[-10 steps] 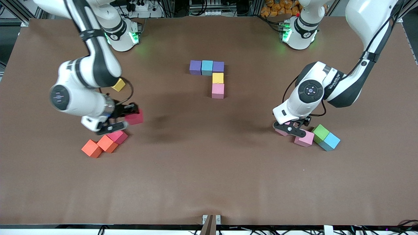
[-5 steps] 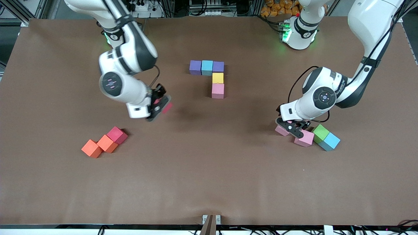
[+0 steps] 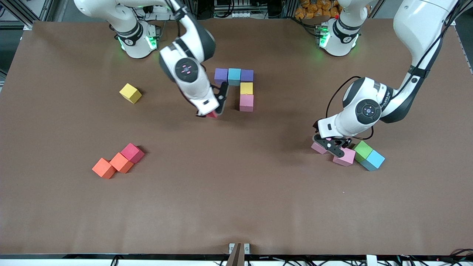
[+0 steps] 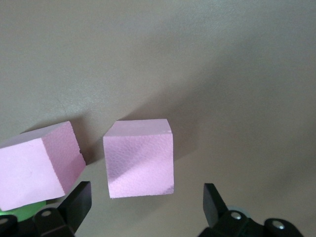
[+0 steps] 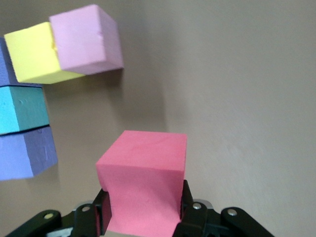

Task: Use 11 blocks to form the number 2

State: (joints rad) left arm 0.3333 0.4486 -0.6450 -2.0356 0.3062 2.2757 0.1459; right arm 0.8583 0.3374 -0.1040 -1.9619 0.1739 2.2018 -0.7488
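Observation:
The partial number 2 is a row of purple (image 3: pixel 221 75), sky-blue (image 3: pixel 234 76) and purple (image 3: pixel 247 75) blocks, with a yellow block (image 3: pixel 246 88) and a pink block (image 3: pixel 246 102) running toward the front camera. My right gripper (image 3: pixel 212 111) is shut on a crimson block (image 5: pixel 143 182) and hangs over the table beside that pink block (image 5: pixel 86 39). At the left arm's end, my left gripper (image 3: pixel 330 146) stands open low over a pink block (image 4: pixel 140 158). That block lies just ahead of its fingertips (image 4: pixel 79 200), and a second pink block (image 4: pixel 34 170) sits beside it.
A green block (image 3: pixel 363 150) touches the second pink block, and a sky-blue block (image 3: pixel 375 159) touches the green one. Two orange blocks (image 3: pixel 103 168) and a crimson one (image 3: pixel 132 152) sit in a line toward the right arm's end. A loose yellow block (image 3: pixel 130 93) lies farther from the front camera.
My right arm has carried the crimson block from over the orange and crimson blocks to beside the number 2, uncovering the loose yellow block. The left gripper turned slightly over the pink blocks.

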